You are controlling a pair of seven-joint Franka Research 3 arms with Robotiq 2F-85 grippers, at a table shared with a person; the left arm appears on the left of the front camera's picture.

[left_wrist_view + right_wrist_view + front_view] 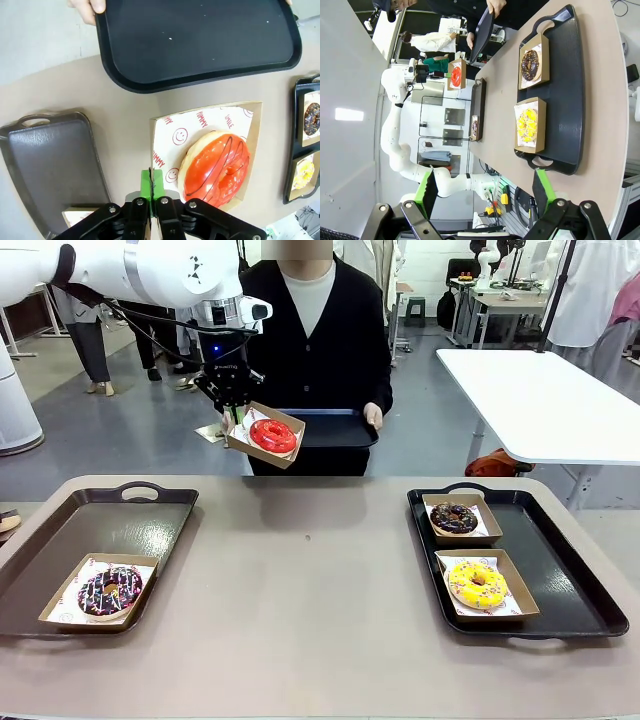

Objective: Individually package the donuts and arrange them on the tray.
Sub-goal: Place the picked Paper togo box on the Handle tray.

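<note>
- Front view: the left gripper (232, 412) is seen raised above the far edge of the table (310, 580), clamped on the near rim of a cardboard box (264, 436) in which the red-glazed donut (273, 435) lies; the box is tilted and held in the air just beside a black tray (335, 428) that is held by the person's hand (373, 416); a dark tray (90, 545) is set at the table's left, with the purple sprinkled donut (110, 591) boxed at its near end; a second black tray (540, 565) is set at the right, with the chocolate donut (454, 518) boxed at the far end and the yellow donut (477, 584) boxed nearer.
- Left wrist view: the green pads (146, 184) are seen pressed together on the box edge (152, 150); the red-glazed donut (216, 169) is seen on smiley-printed paper inside the box; the held black tray (200, 40) is seen beyond it, apart from the box.
- Right wrist view: the right gripper (485, 187) is seen with its fingers spread wide and nothing between them; the right-hand tray (570, 90) with the chocolate donut (530, 64) and the yellow donut (527, 124) is seen well apart from it.
</note>
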